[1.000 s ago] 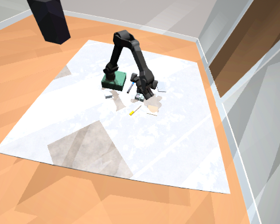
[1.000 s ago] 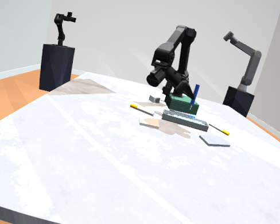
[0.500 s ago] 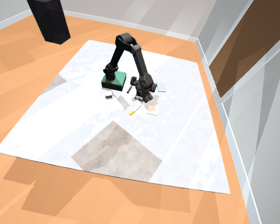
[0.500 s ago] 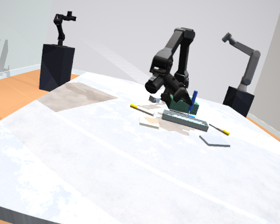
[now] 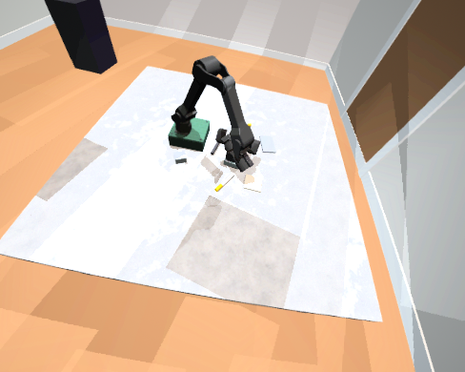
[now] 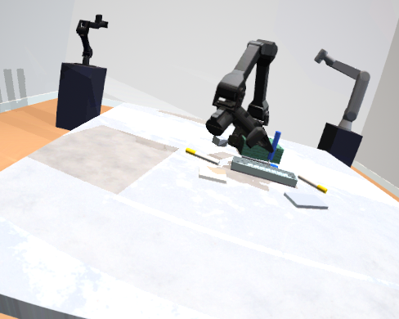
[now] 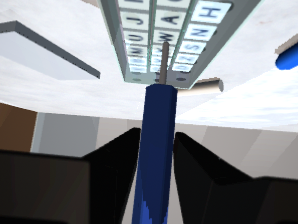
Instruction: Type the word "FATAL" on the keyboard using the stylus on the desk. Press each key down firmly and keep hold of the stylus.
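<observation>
The light grey-green keyboard (image 5: 230, 163) (image 6: 262, 173) (image 7: 212, 45) lies on the table. Letter keys show in the wrist view, among them W, A, N and H. My gripper (image 6: 271, 149) (image 7: 157, 137) is shut on the stylus's blue handle. The stylus (image 6: 275, 141) (image 7: 161, 110) stands nearly upright in the exterior view, its thin grey tip pointing down at the keyboard. In the wrist view the tip overlaps the middle row just beside the W key; whether it touches a key cannot be told. The arm hides much of the keyboard in the top view.
A green box (image 5: 189, 138) (image 6: 254, 152) and a grey block (image 5: 181, 161) (image 6: 220, 141) stand behind. Yellow-ended tools (image 6: 190, 151) (image 6: 322, 189) lie at both keyboard ends. A cream slab (image 5: 252, 188) (image 6: 212, 176) and a grey slab (image 5: 268, 144) (image 6: 306, 201) lie nearby.
</observation>
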You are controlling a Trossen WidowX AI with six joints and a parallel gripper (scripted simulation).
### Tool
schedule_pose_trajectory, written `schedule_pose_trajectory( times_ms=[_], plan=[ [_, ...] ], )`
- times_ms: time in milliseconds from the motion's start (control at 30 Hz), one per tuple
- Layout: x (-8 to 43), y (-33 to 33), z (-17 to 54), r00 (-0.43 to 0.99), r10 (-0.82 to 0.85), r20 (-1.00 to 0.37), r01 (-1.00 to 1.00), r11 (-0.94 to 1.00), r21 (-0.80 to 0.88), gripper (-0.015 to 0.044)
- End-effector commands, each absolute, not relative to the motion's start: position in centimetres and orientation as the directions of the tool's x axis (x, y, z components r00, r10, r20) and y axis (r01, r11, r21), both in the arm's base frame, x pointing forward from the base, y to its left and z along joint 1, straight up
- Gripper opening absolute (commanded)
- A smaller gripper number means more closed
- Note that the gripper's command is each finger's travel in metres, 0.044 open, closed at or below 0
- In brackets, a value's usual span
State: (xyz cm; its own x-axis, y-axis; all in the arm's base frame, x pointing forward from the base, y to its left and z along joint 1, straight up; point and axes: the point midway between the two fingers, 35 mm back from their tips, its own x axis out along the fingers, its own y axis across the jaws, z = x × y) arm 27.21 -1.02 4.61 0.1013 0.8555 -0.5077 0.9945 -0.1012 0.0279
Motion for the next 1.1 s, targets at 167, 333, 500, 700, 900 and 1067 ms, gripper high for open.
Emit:
schedule_pose_trajectory(
  times_ms=[167,333,500,700,900,1067],
  plan=[
    [27.2,-1.1,4.0,0.099,0.854,-0.51,0.995,-0.098,0.029,0.0081],
    [27.2,-1.1,3.8,0.099,0.854,-0.51,0.995,-0.098,0.029,0.0081],
    [27.2,-1.1,3.6,0.099,0.854,-0.51,0.995,-0.098,0.029,0.0081],
    [27.2,-1.1,3.4,0.099,0.854,-0.51,0.995,-0.098,0.029,0.0081],
    [27.2,-1.1,3.2,0.099,0.854,-0.51,0.995,-0.098,0.029,0.0081],
    [27.2,-1.1,3.0,0.099,0.854,-0.51,0.995,-0.098,0.029,0.0081]
  ],
)
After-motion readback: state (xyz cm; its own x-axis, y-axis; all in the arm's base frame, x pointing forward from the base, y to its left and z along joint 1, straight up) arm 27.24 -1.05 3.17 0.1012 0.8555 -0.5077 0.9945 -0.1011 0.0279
